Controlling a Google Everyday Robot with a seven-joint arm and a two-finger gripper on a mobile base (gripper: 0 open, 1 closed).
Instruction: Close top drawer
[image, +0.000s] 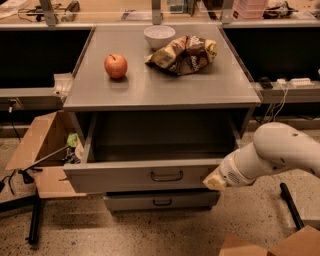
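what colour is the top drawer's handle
The handle is dark, on the grey top drawer front; camera view. The gripper is at its right end.

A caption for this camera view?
Robot gripper at the front of the open top drawer, right of its handle.

apple (115, 66), white bowl (159, 36) and crumpled chip bag (184, 54) on cabinet top (165, 87); cardboard box (42, 145) left.

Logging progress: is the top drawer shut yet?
Open: the top drawer juts out, its box exposed. The gripper sits at its front's right end.
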